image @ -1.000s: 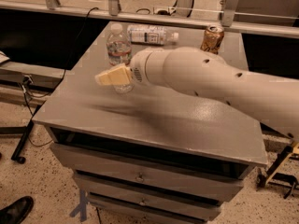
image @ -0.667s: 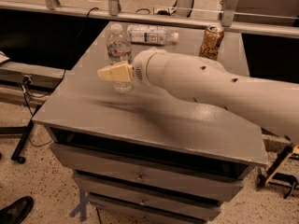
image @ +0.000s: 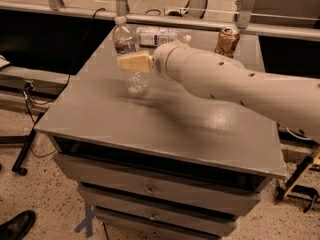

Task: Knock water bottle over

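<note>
The water bottle (image: 126,40) is clear ribbed plastic with a white cap. It is tipping to the left on the grey table (image: 165,129), near the back left. My gripper (image: 133,63) is at the end of the white arm, which reaches in from the right. It lies across the front of the bottle's middle, at or very close to its surface, and hides part of the bottle. I cannot tell whether it touches the bottle.
A second clear bottle with a wide white label (image: 161,36) lies on its side behind the arm. A gold drink can (image: 227,41) stands at the back right. Drawers sit under the tabletop. A black cable (image: 75,64) hangs at the left, and a shoe (image: 16,226) is on the floor.
My gripper has moved back and slightly right. The bottle has begun to tip to the left.
</note>
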`<state>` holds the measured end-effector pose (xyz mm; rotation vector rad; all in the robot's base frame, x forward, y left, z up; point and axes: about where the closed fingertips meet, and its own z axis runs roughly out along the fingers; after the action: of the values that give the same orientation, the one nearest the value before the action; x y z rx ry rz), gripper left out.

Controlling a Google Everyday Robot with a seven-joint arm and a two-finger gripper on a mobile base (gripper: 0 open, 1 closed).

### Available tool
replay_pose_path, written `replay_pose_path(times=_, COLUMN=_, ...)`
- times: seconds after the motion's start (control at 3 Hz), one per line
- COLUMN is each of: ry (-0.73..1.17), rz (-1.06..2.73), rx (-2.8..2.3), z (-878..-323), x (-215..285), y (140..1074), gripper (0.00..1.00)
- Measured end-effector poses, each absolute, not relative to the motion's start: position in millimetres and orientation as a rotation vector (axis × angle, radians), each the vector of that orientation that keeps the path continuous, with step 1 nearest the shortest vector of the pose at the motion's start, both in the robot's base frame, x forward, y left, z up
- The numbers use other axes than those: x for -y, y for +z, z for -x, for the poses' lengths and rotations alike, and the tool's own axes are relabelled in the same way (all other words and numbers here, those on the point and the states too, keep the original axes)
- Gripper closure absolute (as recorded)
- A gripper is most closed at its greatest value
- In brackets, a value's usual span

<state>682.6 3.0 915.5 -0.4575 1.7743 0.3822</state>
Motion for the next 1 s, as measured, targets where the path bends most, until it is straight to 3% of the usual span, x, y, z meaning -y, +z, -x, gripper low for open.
replay_pose_path(times=1.0, ry=0.293, rz=0.354, rx=-1.755, z=-713.4, x=49.4, y=932.8, gripper=0.00)
